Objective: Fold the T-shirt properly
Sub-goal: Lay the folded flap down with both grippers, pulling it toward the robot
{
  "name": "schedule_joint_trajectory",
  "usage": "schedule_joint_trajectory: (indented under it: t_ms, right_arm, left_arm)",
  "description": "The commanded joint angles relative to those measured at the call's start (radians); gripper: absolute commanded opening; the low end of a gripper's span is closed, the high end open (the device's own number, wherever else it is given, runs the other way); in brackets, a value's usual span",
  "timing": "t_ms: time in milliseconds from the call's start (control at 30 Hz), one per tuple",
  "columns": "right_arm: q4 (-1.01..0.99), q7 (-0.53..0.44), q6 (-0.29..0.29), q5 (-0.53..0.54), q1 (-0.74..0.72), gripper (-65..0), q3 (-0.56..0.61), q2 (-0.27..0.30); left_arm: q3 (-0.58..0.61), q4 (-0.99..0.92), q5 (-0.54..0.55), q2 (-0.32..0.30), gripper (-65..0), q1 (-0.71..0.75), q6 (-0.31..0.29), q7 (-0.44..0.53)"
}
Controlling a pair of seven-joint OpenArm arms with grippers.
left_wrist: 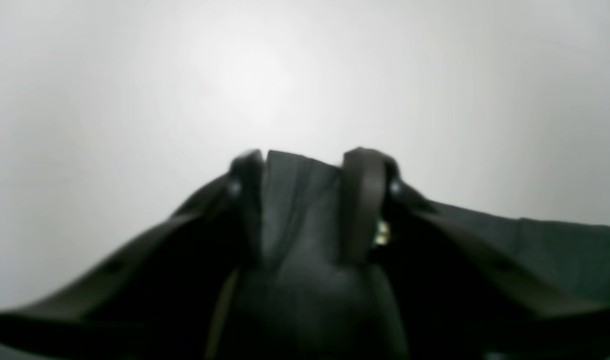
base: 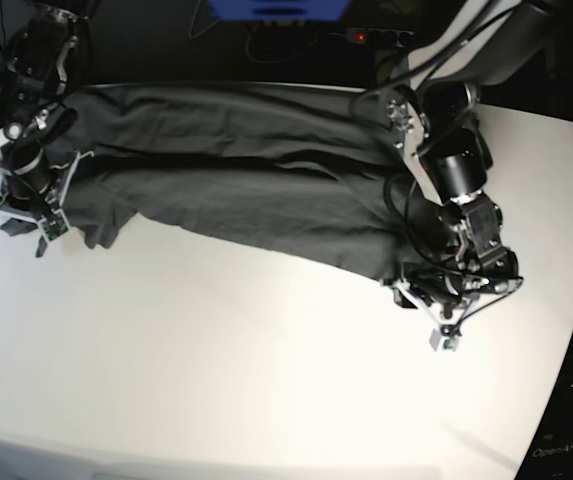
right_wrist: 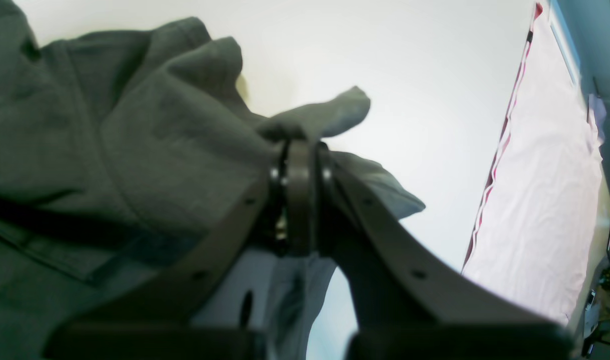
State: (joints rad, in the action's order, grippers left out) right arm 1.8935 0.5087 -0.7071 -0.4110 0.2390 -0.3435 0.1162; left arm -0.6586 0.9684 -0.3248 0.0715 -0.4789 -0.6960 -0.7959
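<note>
T-shirt [base: 256,170] lies spread along the far side of the bench [base: 266,380], running from the far-left corner toward the right edge, already doubled lengthwise by the look of the long crease thru the middle.

Right gripper [right_wrist: 298,145], over by the bench's left edge: fingers [right_wrist: 298,200] pressed together w/ a bunch of grey cloth pinched at the tips, a flap sticking out past them. That end looks lumpy, fabric heaped up beside the grip.

Left gripper [left_wrist: 310,165], near the right edge: fingers [left_wrist: 362,200] stand apart w/ dark fabric filling the gap betw. them. Can't tell if they've got real pressure on it yet — wrist view is blurry, base view hides the tips.

My read: both ends being taken for the next fold. To do it well:
- left side should close fully on the hem before any lift, and catch both layers, not just the top one
- lift both ends together, level, so the crease stays straight
- keep light tension across the shirt — slack means the middle sags and drags on the bench
- right end's bunching wants pulling flat first, else the wrinkle gets folded in.
</note>
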Motion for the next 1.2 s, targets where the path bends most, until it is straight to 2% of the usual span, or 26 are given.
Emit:
schedule_joint_trajectory:
  t_ms: [0, 67, 100, 167, 333, 500, 667, 900, 1067, 1167]
  right_arm:
    - [0.016, -0.012, 0.009, 0.004, -0.005, -64.3, -0.002, 0.013]
    - [0.016, -0.012, 0.009, 0.004, -0.005, -64.3, -0.002, 0.013]
    - [0.016, -0.012, 0.009, 0.004, -0.005, -64.3, -0.002, 0.013]
    - [0.016, -0.012, 0.009, 0.004, -0.005, -64.3, -0.002, 0.013]
    - [0.016, -0.012, 0.009, 0.004, -0.005, -64.3, -0.002, 0.013]
    - [0.016, -0.012, 0.009, 0.004, -0.007, -64.3, -0.002, 0.013]
    - [0.016, -0.012, 0.009, 0.004, -0.010, -64.3, -0.002, 0.013]
    - [0.016, -0.012, 0.009, 0.004, -0.010, -64.3, -0.002, 0.012]
    - [0.018, -0.014, 0.009, 0.004, -0.010, -64.3, -0.002, 0.012]
    - [0.019, -0.014, 0.009, 0.004, -0.010, -64.3, -0.002, 0.012]
  left_arm:
    - [0.003, 0.002, -0.007, 0.000, -48.2, -0.016, -0.002, -0.021]
    - [0.003, -0.002, -0.012, 0.000, -60.9, -0.016, -0.002, -0.023]
    - [0.003, -0.002, -0.015, 0.000, -64.0, -0.016, -0.002, -0.023]
    - [0.003, -0.002, -0.017, 0.000, -61.5, -0.016, -0.002, -0.024]
    - [0.001, 0.031, -0.007, 0.000, -61.4, -0.016, -0.002, -0.098]
    - [-0.033, 0.234, 0.003, 0.024, -61.4, -0.001, -0.002, -0.182]
    - [-0.026, 0.340, 0.080, 0.021, -61.4, 0.024, -0.002, -0.254]
    - [-0.026, 0.396, 0.112, 0.020, -61.4, 0.059, -0.002, -0.330]
    - [-0.026, 0.455, 0.112, 0.026, -61.4, 0.092, -0.002, -0.342]
    - [-0.026, 0.472, 0.112, 0.021, -61.4, 0.105, -0.002, -0.394]
